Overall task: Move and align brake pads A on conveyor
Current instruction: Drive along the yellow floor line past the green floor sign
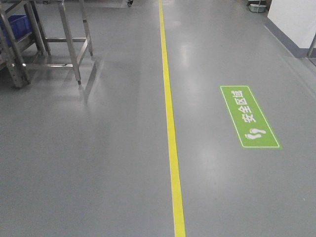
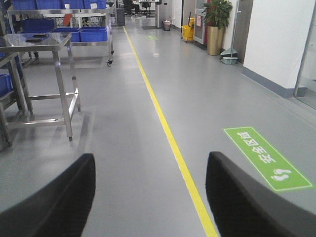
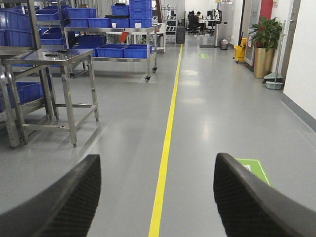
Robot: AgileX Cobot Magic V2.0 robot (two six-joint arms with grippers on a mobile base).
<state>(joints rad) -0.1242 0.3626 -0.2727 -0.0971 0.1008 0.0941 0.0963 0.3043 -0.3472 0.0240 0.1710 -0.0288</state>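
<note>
WAREHOUSE AISLE: Neither the brake pads A nor the conveyor can be made out in any of the three views. A few dark flat shapes on a steel bench, left of the yellow floor line, are too small to identify.

The left pincer hangs open above the grey floor. Its two black fingers are spread wide, one on each side of the line, with nothing between them. The right pincer is likewise wide apart and empty, and the line runs up between its fingers.

Left of the line, beyond the bench, a wheeled steel rack carries blue bins.

Right of the line, a green floor sign with white characters and footprints lies flat on the floor. Farther along that side stand a yellow mop bucket, a potted plant in a gold pot and a white wall.

The front-facing view looks down on the line from above, with the sign to its right and bare steel frame legs well to its left.
</note>
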